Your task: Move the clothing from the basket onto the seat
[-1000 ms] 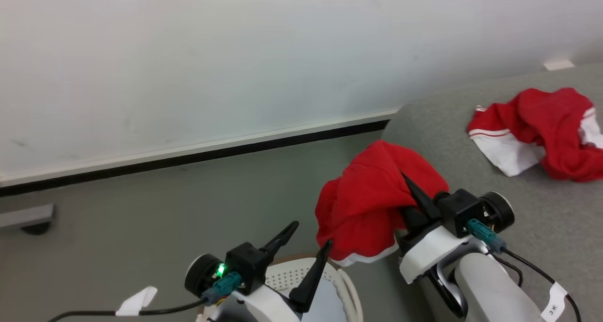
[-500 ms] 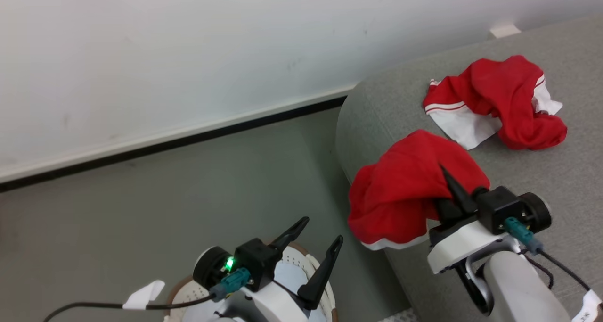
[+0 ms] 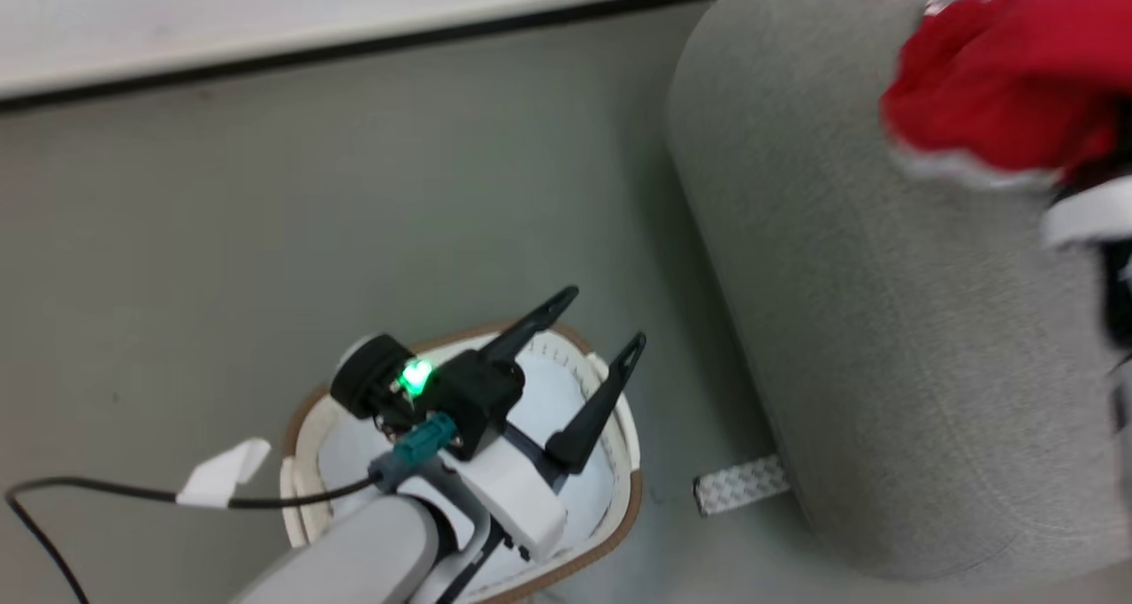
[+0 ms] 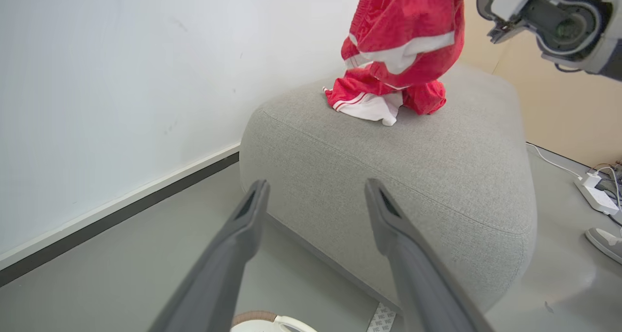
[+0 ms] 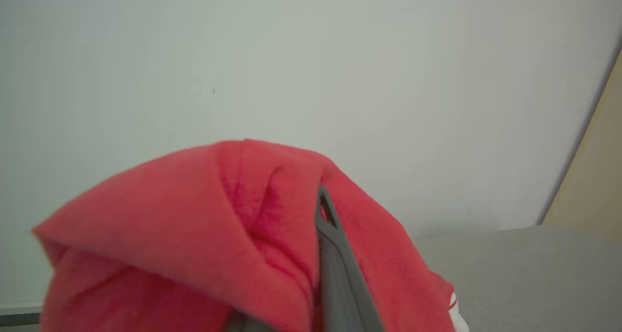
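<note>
Red clothing (image 4: 403,35) hangs above seat (image 4: 413,176), basket (image 3: 628,471) beside.

No writing, number or brand can be read anywhere. The white tag (image 3: 221,471) on the cable (image 3: 106,491), behind and to the left of the left claw (image 3: 605,316), looks blank, though it may be too small and folded to tell. The patterned strip (image 3: 739,485) on the floor (image 3: 265,188), to the right of that claw, carries a woven-looking pattern and no letters.
</note>
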### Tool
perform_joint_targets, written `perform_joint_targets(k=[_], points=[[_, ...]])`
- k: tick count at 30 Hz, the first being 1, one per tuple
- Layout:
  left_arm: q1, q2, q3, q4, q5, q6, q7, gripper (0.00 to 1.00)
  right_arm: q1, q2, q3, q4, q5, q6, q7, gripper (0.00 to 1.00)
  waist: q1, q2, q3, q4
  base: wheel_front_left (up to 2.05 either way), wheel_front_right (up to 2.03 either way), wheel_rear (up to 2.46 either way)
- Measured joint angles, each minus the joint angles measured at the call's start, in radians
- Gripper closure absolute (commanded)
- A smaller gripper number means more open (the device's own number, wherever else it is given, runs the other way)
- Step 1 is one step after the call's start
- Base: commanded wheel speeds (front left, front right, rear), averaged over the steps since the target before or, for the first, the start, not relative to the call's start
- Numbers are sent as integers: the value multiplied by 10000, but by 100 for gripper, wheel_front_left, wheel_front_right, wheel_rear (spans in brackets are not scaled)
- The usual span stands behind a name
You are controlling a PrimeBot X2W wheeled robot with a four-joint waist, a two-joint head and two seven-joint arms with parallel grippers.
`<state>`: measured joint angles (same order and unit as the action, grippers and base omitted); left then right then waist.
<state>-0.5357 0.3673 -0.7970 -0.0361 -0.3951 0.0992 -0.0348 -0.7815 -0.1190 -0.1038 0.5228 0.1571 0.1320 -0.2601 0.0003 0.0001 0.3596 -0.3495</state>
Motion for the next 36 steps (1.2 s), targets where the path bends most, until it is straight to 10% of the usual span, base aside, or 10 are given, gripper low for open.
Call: perform_joint_targets(k=[14, 17, 18, 20, 36], points=[[-1584, 157, 171, -497, 470, -339, -82, 0, -4451, -1877, -6859, 2117, -3022, -2, 928, 100, 0, 0, 3405, 1151, 0, 0, 0], [-1619, 67, 115, -270, 541, -382, -305, 0, -4420, -1478, -8167, 2464, -4044, -2, 830, 55, 0, 0, 3754, 1538, 0, 0, 0], [-1619, 33, 105, -180, 541, -382, -378, 0, -4347, -1298, -8427, 2545, -4447, -2, 826, 14, 0, -1, 3833, 1648, 0, 0, 0], [-1612, 8, 98, -4, 539, -382, -477, 0, -4105, -917, -8755, 2757, -5012, 0, 723, 0, 0, 0, 3922, 1817, 0, 0, 0], [-96, 192, 1244, 905, -217, 867, -1783, 0, -695, 633, -5287, 2046, -4220, 0, -25, 0, -3, -1, 1507, 995, 0, 0, 0]])
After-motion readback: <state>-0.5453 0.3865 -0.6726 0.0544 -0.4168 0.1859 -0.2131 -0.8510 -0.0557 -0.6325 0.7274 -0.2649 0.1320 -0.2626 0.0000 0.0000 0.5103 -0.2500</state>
